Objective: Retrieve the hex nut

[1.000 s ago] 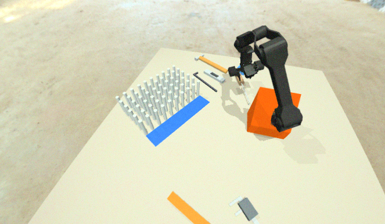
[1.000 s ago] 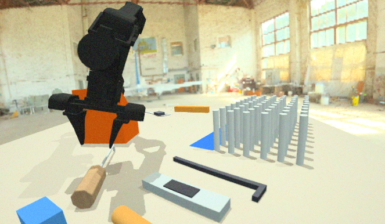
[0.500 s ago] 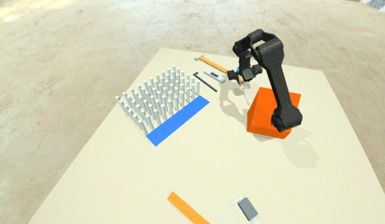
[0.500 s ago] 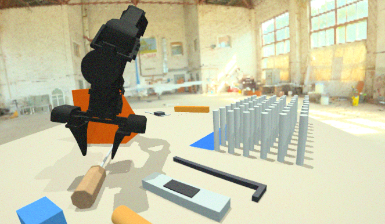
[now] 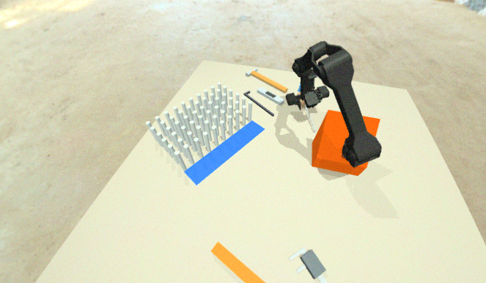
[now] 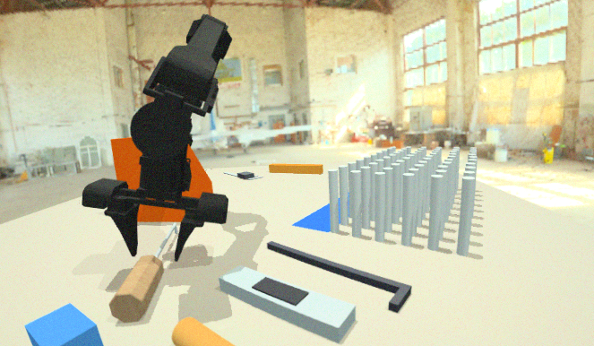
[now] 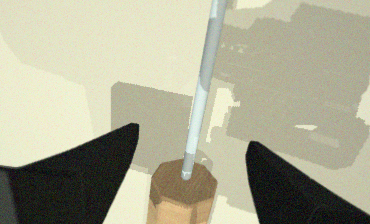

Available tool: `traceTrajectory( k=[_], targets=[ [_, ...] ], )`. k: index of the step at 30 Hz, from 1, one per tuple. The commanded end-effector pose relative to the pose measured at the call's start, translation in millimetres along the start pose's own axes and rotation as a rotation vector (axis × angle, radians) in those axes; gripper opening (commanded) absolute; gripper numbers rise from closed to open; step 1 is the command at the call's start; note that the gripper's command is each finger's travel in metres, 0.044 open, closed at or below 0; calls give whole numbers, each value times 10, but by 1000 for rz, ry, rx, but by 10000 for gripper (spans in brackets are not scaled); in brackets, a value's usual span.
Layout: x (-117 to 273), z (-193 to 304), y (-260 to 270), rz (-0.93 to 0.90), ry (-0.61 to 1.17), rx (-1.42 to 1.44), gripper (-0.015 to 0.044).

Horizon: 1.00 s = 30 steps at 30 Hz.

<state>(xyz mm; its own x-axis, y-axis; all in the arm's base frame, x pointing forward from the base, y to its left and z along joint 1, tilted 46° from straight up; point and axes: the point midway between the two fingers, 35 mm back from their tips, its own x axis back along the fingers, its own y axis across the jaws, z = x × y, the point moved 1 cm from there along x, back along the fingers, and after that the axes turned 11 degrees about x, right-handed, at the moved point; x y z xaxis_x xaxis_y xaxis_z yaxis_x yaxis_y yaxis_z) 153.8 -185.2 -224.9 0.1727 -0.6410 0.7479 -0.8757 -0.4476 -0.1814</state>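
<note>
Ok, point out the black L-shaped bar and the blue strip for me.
black L-shaped bar (image 5: 259,105) (image 6: 334,267): top and exterior views, long arm
blue strip (image 5: 226,152) (image 6: 318,220): top, middle; exterior, visible near end

We see slim, pale-grey cylindrical spacers (image 5: 207,117) (image 6: 408,210) with smooth, softly shaded sides, metal by their look. The screwdriver's brown, faceted handle (image 6: 139,287) (image 7: 181,212) looks like wood, its facets faintly grained; its silvery shaft (image 5: 310,119) (image 6: 167,241) (image 7: 200,100) looks like smooth metal. The dark L-shaped bar (image 5: 259,104) (image 6: 334,264) appears matt. We find the pale grey-blue block (image 5: 265,93) (image 6: 240,283) smooth and flat-faced, its black inset (image 5: 271,94) (image 6: 280,290) dull. The black arm (image 5: 352,110) (image 6: 164,134) looks like matt plastic, and the blue taped strip (image 5: 226,152) (image 6: 322,218) is evenly matt.
</note>
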Motion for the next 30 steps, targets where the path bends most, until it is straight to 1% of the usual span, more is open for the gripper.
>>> traceTrajectory(
  k=[1, 11, 12, 19, 21, 25, 27, 30],
  targets=[
    [-75, -31, -4, 4, -11, -9, 280],
    [-75, -31, -4, 4, -11, -9, 18],
    [-75, -31, -4, 4, -11, -9, 0],
    [-59, -30, -1, 4, -11, -9, 0],
    [69, -24, 29, 3, -10, -8, 0],
    [455, -38, 130, 0, -8, -6, 0],
    [520, -45, 149, -1, -8, -6, 0],
    [520, -45, 149, -1, -8, -6, 0]
  ],
)
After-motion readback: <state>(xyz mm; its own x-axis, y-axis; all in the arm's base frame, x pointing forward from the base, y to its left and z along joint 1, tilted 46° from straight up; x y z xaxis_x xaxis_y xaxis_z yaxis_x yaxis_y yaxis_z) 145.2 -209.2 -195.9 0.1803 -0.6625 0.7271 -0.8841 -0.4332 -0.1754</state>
